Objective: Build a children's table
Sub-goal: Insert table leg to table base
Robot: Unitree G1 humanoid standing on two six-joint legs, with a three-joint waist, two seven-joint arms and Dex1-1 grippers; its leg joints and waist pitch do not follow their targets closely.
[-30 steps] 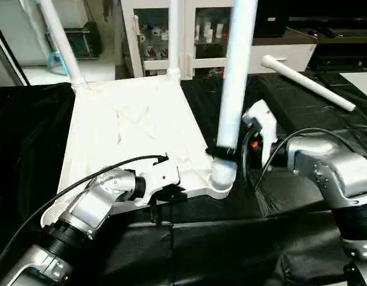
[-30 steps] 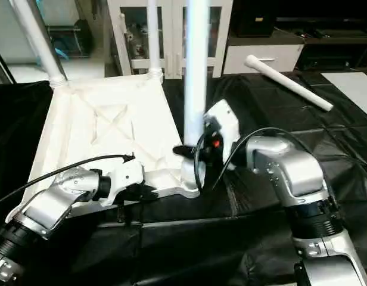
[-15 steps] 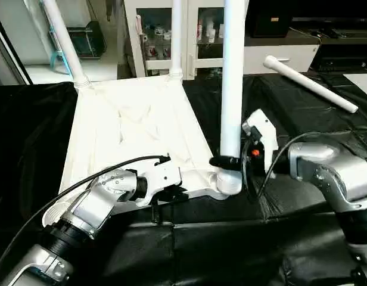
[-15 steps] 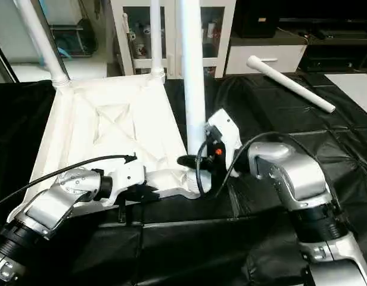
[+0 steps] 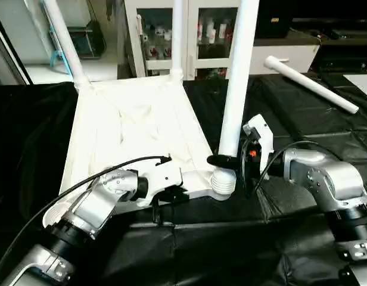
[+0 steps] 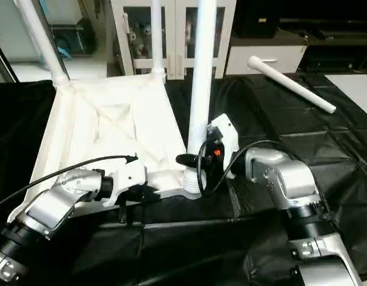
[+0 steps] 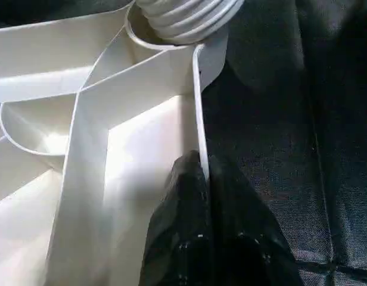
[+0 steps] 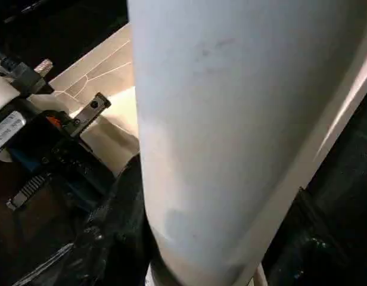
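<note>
The children's table lies upside down: a white ribbed tabletop [image 5: 130,125] on black cloth, with two white legs [image 5: 64,42] [image 5: 176,36] standing in its far corners. A third leg [image 5: 237,83] rises from the near right corner socket [image 5: 222,182], its top leaning slightly right. My right gripper [image 5: 228,159] is shut on this leg just above its ribbed foot; the leg [image 8: 231,131] shows close up in the right wrist view. My left gripper [image 5: 171,193] is shut on the tabletop's near rim, its fingertips [image 7: 192,170] pinching the thin wall [image 7: 198,107]. A fourth leg [image 5: 311,84] lies loose at the back right.
The black-covered work table [image 5: 291,238] stretches around the tabletop. White cabinets with glass doors [image 5: 201,30] stand behind it. A black cable [image 5: 100,173] loops over my left forearm, and another runs along my right wrist.
The leg in my right gripper swung upright and then tipped back with its top to the right. My right forearm has sunk lower. The left gripper kept its hold on the rim.
</note>
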